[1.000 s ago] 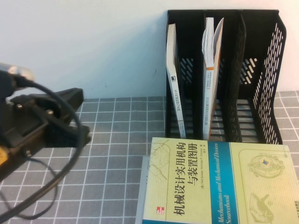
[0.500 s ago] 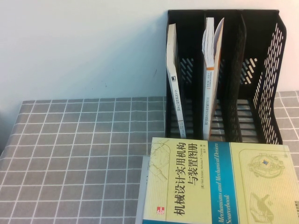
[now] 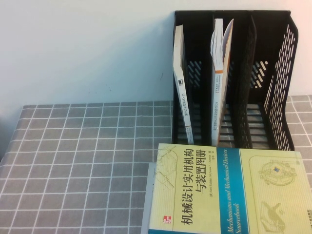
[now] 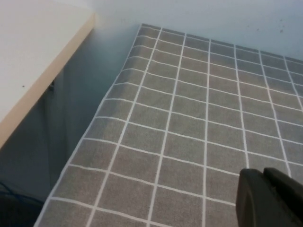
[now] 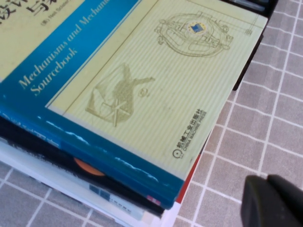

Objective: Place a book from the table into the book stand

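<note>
Change: the left arm filled the left side of the high view a second ago. It has since left that view, and the cloth there now lies uncovered. The books and the rack have stayed put.
Left gripper (image 4: 265,189): seen only in the left wrist view as a dark tip cut off by the frame. Its jaws are closed on nothing. It hangs above the grey checked counter (image 3: 73,161) near the counter's left edge, with a pale board (image 4: 33,56) beyond that edge.
Right gripper (image 5: 270,198): only a dark, cropped corner shows in the right wrist view. It is over the cloth just beside the near right corner of the book pile, and whether it is wide or narrow cannot be told.
Near pile: a yellow-green and blue book (image 3: 234,195) lies flat on top, cut off by the lower and right edges of the high view. The lower books (image 5: 94,175) show only as edges, one dark with an orange patch, one pale and one with a red corner. Their titles are hidden.
Book stand (image 3: 287,73): a black slotted rack standing at the far right of the counter, just behind the pile and against the wall.
Left compartment: a thin grey-white book (image 3: 181,83) stands upright with its spine towards the camera.
Middle compartment: the book (image 3: 220,83), white with an orange band on its spine, stands on end. It leans slightly and its top pages are fanned apart. Its cover cannot be seen and the spine lettering is too small to read.
</note>
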Robot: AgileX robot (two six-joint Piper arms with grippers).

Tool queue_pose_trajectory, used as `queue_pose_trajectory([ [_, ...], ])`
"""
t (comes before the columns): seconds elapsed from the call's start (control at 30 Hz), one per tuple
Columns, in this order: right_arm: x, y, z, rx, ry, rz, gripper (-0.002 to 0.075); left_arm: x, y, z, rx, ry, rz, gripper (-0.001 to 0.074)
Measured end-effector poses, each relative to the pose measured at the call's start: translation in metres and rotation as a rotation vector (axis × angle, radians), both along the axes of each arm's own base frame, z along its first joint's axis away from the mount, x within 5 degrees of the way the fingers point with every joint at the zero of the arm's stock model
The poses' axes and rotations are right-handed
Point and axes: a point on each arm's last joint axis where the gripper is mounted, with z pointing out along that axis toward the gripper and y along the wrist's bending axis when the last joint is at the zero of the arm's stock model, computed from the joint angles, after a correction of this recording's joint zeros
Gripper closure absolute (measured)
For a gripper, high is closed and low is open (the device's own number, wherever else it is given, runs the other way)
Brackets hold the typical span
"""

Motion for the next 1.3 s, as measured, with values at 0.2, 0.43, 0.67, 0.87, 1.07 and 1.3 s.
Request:
queue_pose_trajectory([
  [0.2, -0.0001, 0.0004, 0.0001, 0.006, 0.002, 0.0, 0.0729, 0.0001, -0.003, 0.0007, 0.076, 0.0, -0.08, 0.0738],
  [0.43, -0.0002, 0.0007, 0.0001, 0.012, 0.003, 0.001, 0.0729, 0.0001, -0.0042, 0.0008, 0.12, 0.0, -0.111, 0.0738],
  [0.67, -0.0003, 0.0012, 0.0002, 0.02, 0.005, 0.001, 0.0729, 0.0002, -0.0056, 0.001, 0.147, -0.001, -0.135, 0.0738],
  [0.87, -0.0003, 0.0012, 0.0002, 0.02, 0.005, 0.001, 0.0729, 0.0002, -0.0057, 0.001, 0.161, -0.001, -0.14, 0.0738],
  [1.07, -0.0003, 0.0012, 0.0002, 0.02, 0.005, 0.001, 0.0729, 0.0002, -0.0062, 0.001, 0.159, -0.002, -0.148, 0.0738],
  [1.3, -0.0004, 0.0013, 0.0002, 0.022, 0.006, 0.001, 0.0729, -0.0001, -0.0104, 0.001, 0.159, -0.008, -0.228, 0.0738],
])
